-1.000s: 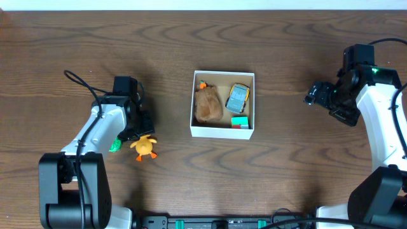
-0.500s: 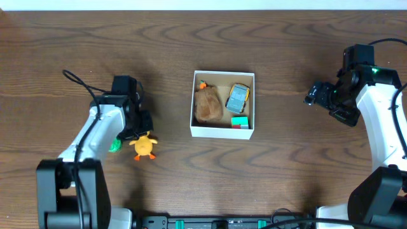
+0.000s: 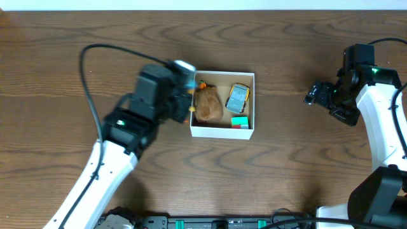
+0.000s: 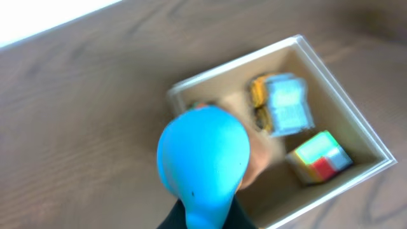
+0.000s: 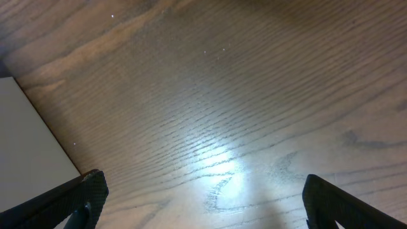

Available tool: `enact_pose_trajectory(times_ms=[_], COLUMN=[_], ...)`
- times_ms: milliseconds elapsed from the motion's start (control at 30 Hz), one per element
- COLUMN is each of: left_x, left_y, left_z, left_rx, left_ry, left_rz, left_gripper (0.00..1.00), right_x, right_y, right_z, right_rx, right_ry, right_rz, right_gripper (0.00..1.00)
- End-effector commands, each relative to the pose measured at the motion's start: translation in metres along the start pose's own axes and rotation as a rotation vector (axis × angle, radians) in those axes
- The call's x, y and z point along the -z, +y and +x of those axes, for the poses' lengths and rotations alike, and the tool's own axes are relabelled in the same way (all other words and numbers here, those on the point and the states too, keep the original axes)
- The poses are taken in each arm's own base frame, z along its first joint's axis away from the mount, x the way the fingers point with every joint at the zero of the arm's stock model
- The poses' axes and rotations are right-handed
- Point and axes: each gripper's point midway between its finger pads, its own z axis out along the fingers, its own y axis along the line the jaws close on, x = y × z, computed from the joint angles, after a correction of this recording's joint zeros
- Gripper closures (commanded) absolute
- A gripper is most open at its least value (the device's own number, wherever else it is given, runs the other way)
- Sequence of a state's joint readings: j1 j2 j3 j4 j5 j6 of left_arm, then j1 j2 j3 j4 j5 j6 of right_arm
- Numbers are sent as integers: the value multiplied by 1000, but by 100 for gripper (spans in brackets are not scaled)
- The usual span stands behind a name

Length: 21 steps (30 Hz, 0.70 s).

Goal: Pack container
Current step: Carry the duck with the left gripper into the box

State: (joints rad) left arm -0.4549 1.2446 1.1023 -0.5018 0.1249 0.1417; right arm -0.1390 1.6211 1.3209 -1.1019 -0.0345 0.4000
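The container [image 3: 222, 131] is a small square white box with a tan inside, at mid-table. It holds a brown plush toy [image 3: 208, 105], a yellow and blue toy car [image 3: 237, 97] and a coloured cube [image 3: 240, 122]. My left gripper [image 3: 183, 86] hovers at the box's left wall, blurred by motion. In the left wrist view the left gripper [image 4: 203, 219] is shut on a yellow duck [image 4: 203, 156] above the container [image 4: 356, 121], over the plush toy. My right gripper [image 3: 316, 93] is open and empty over bare wood, right of the box.
The table is dark brown wood [image 3: 286, 172]. The left arm [image 3: 121, 146] lies diagonally across the front left and hides the table under it. In the right wrist view, open fingers [image 5: 203, 191] frame bare wood, with a white surface [image 5: 25, 140] at the left edge.
My left arm has swung fast from the front left of the table up to the box's left wall. The yellow duck and green item seen there earlier no longer show there. The right arm has not moved.
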Motion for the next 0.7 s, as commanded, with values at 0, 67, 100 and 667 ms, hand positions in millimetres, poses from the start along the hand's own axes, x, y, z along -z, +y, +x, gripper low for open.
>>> enact_pose_trajectory(times_ms=[0, 67, 100, 667], left_x=[-8, -19, -25, -108], left_y=[-33, -50, -56, -111], left_z=[-13, -15, -14, 51], left_rx=[-242, -314, -333, -420], left_ry=[-43, -50, -46, 173], left_rz=[58, 89, 102, 221], left_gripper=[94, 94, 94, 51], right_x=[-1, -1, -1, -1], right_y=[1, 1, 1, 1], right_z=[1, 1, 1, 1], right_rx=[18, 18, 18, 26], right_ry=[3, 4, 4, 5], right_rz=[-3, -3, -3, -2], right_gripper=[1, 1, 1, 1])
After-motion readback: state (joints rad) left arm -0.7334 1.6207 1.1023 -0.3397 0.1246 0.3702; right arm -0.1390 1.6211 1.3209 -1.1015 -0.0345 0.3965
